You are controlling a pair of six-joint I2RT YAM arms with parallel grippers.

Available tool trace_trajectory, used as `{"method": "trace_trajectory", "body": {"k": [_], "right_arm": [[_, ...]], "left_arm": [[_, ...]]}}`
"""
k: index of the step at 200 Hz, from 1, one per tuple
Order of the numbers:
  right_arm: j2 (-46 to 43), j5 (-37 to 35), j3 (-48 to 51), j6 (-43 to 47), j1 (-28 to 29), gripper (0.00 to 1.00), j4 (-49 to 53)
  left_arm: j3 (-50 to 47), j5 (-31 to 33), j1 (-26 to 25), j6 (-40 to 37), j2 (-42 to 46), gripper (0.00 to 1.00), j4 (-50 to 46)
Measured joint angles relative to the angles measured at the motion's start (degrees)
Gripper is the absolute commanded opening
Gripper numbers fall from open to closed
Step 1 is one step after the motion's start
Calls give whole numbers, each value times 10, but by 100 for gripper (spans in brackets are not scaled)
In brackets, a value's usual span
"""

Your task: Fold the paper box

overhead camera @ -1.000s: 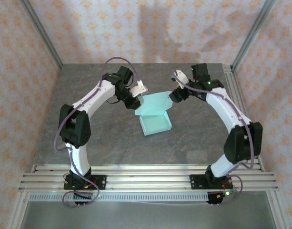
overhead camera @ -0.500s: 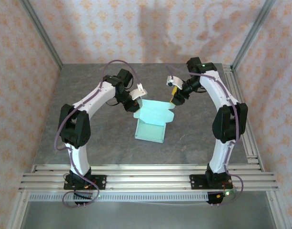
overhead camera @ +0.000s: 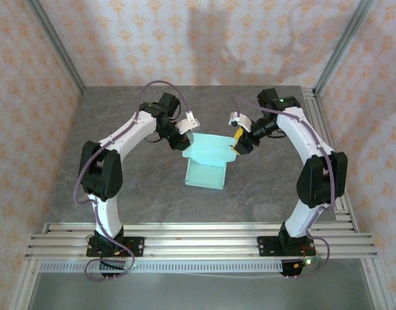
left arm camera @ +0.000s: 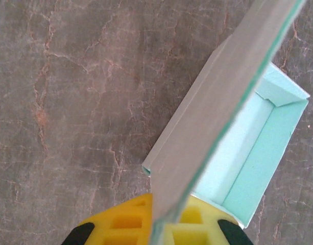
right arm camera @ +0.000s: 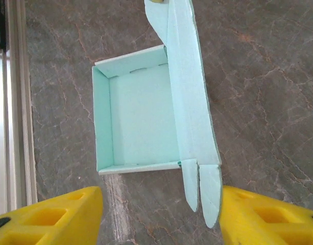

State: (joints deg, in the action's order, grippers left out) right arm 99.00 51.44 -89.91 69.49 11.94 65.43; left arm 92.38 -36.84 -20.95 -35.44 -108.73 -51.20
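The box (overhead camera: 205, 169) sits near the middle of the grey table (overhead camera: 139, 194), between the two arms. It is half made. Its tray (right arm camera: 138, 112) lies flat on the stone with the open side up and low walls raised around the floor. A long flap (right arm camera: 189, 97) rises from one edge of the tray, the far edge in the top view.

The left gripper (left arm camera: 159, 224) is clamped on that flap. In the left wrist view the card runs edge-on out of the closed yellow fingers (left arm camera: 126, 223) toward the upper right, and no gap shows between pad and card. The tray lies just to the right of the flap, and a small folded corner piece shows at its far end.

The right gripper (right arm camera: 159, 204) stands open at the flap's other end. Its two yellow fingers (right arm camera: 59, 214) are well apart and hold nothing. Two narrow tabs (right arm camera: 205, 191) at the end of the flap point down between those fingers (the outer one comes very near the right-hand finger, though whether it touches cannot be told). In the top view this gripper sits just beside the box's right far corner.

Aluminium rails (overhead camera: 198, 239) run along the near edge of the table, where both arm bases are bolted. Patterned walls (overhead camera: 204, 39) close in the other sides.
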Motion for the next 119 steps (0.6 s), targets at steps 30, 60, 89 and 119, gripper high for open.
{"method": "trace_trajectory", "body": {"k": [30,60,89,119], "right_arm": [[-18,0,8,-4,0,61,-17],[-6,-11,-3,-1,0,58,-8],[38,-17,-40,10,0,56,17],[48,-21,-17,13,0,45,14]], "left_arm": [[0,-1,0,0,3,0,0],[0,-3,1,0,3,0,0],[0,-8,7,0,3,0,0],[0,-15,14,0,3,0,0]]}}
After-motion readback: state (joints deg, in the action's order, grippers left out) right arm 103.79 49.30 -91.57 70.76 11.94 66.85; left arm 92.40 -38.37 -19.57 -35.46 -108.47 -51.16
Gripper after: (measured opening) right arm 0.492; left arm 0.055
